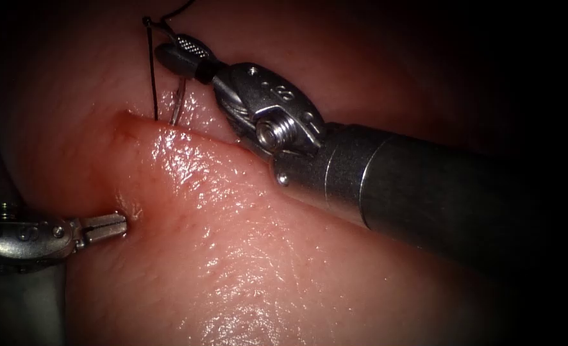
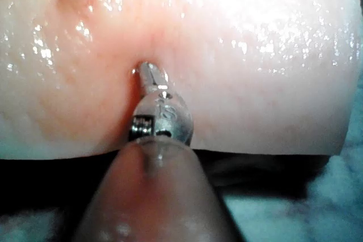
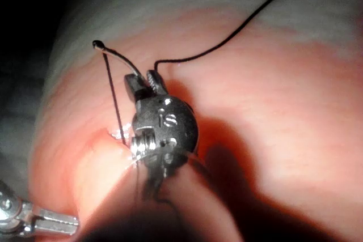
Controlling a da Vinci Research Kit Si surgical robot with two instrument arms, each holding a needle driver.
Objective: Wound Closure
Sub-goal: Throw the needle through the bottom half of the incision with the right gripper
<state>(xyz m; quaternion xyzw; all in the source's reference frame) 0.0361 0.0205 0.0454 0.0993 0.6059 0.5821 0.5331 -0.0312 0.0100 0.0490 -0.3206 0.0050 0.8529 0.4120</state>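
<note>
Glistening pink tissue [image 1: 233, 256] filled our field, its cut [image 1: 168, 128] running across the far part. Nearest us, on the left, the left tool [image 1: 108, 226] had its jaws clenched, tips pressed against the tissue, grasping nothing we could make out. Farther off, the right tool [image 1: 178, 51] came in from the right, jaws open around the needle [image 1: 178, 102] near its swaged end. The needle's body curved down into the cut. Thread [image 1: 152, 70] ran from that end down into the cut as well.
</note>
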